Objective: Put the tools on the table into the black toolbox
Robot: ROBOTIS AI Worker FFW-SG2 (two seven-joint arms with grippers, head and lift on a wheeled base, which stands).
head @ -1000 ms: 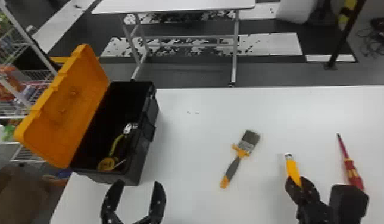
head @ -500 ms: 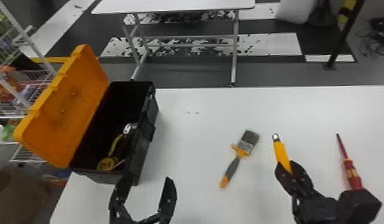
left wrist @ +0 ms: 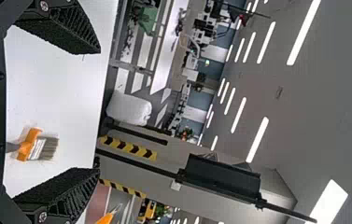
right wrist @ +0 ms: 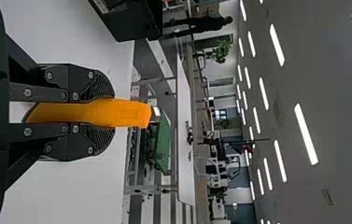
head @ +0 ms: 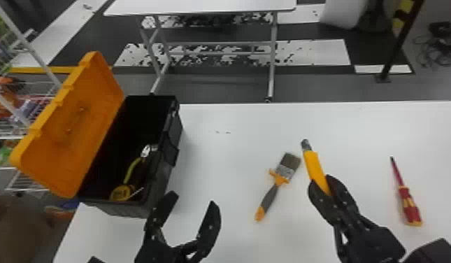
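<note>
Now the right gripper (head: 321,182), clamped on the yellow-handled tool (head: 313,167), is carrying it closer to the black toolbox (head: 162,169) while the empty left gripper (head: 194,198), spread wide, is edging out beside that box, probably for a handover!

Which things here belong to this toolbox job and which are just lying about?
Part of the job:
- black toolbox
- tools inside it
- worktable
- paintbrush
- red screwdriver
- yellow-handled tool in right gripper

Just about:
- far white table
- wire rack
- striped post
- floor cables
</note>
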